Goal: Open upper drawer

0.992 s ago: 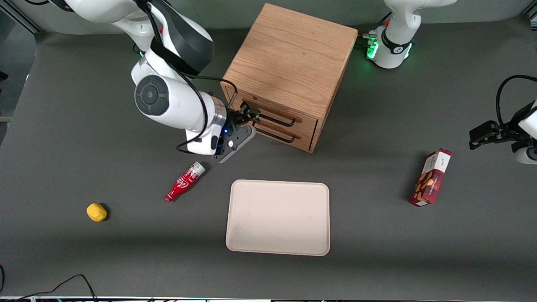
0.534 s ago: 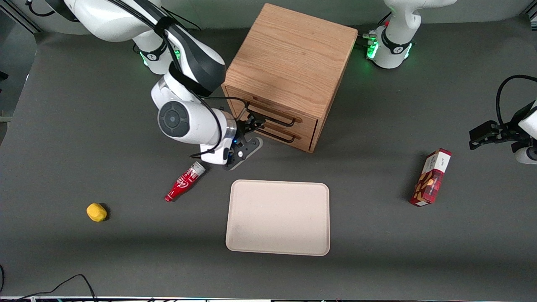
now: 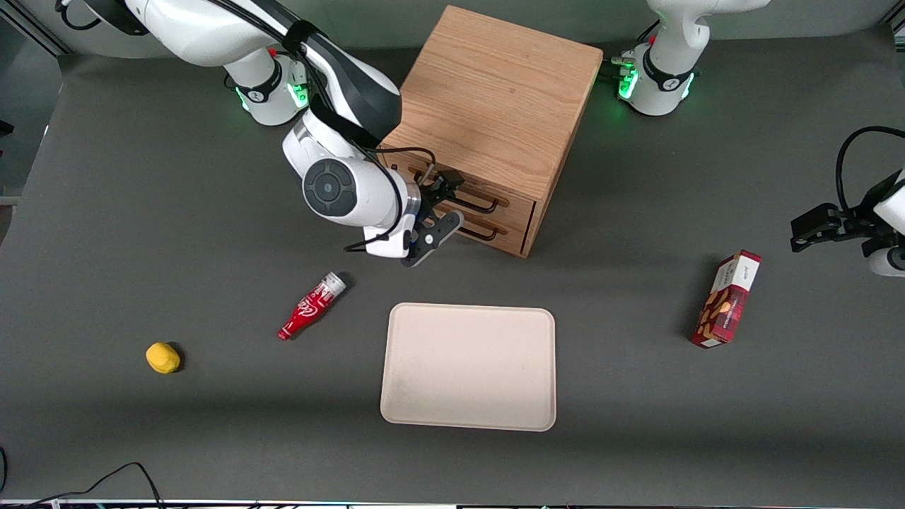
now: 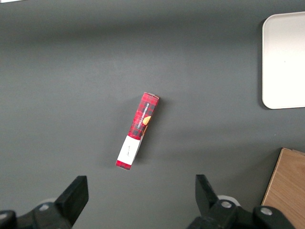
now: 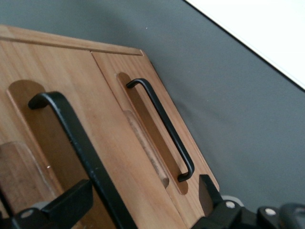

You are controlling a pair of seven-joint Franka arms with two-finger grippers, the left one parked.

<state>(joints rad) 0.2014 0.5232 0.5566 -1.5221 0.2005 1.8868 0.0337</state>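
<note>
The wooden cabinet (image 3: pixel 495 99) stands at the back middle of the table with both drawers shut. The upper drawer (image 3: pixel 516 203) carries a thin black bar handle (image 3: pixel 472 205); the lower drawer (image 3: pixel 512 237) sits beneath it with its own handle (image 3: pixel 482 232). My right gripper (image 3: pixel 444 185) hovers right in front of the upper drawer, at the working arm's end of its handle. In the right wrist view the gripper (image 5: pixel 136 202) is open. The upper handle (image 5: pixel 76 143) runs between the fingers (image 5: pixel 64 205), untouched by either. The lower handle (image 5: pixel 159 129) lies farther off, on the lower drawer front.
A red bottle (image 3: pixel 311 307) lies on the table nearer the front camera than my arm. A beige tray (image 3: pixel 468 366) lies in front of the cabinet. A yellow lump (image 3: pixel 162 357) sits toward the working arm's end. A red box (image 3: pixel 728 300) (image 4: pixel 138 131) lies toward the parked arm's.
My right arm has swung toward the cabinet, away from the red bottle. The gripper has slid along the upper drawer front to its handle, and the drawer has stayed shut.
</note>
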